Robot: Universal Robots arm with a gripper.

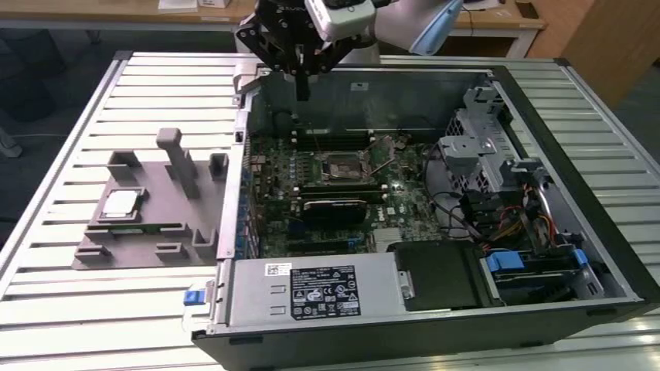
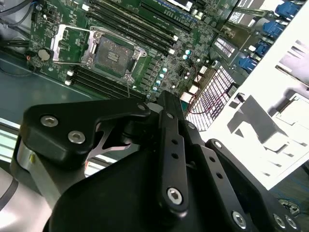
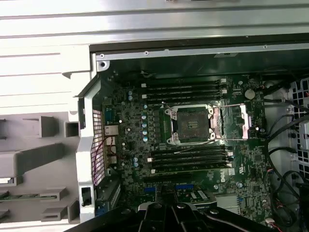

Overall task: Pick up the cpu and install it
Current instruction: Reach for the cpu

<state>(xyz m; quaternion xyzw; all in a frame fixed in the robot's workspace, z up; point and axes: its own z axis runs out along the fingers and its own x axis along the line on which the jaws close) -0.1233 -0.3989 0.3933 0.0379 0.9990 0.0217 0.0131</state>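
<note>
The cpu [image 1: 120, 203], a small square chip with a silver top, lies flat on the grey fixture [image 1: 154, 232] on the exterior view's left, outside the computer case. My gripper [image 1: 302, 96] hangs above the case's far left corner, well away from the chip, fingers pressed together and holding nothing. In the second wrist view the gripper [image 2: 166, 100] points toward the green motherboard [image 2: 145, 38]. The motherboard's socket [image 3: 193, 124] stands bare, its metal load plate [image 3: 232, 123] flipped open beside it.
The open case [image 1: 577, 193] holds memory slots [image 1: 335, 139], a drive cage [image 1: 474, 147], cable bundles and a power supply [image 1: 309, 290] at the near edge. The fixture carries upright posts [image 1: 181, 162] and a green memory stick [image 3: 21, 195]. A slatted metal table [image 1: 62, 309] lies underneath.
</note>
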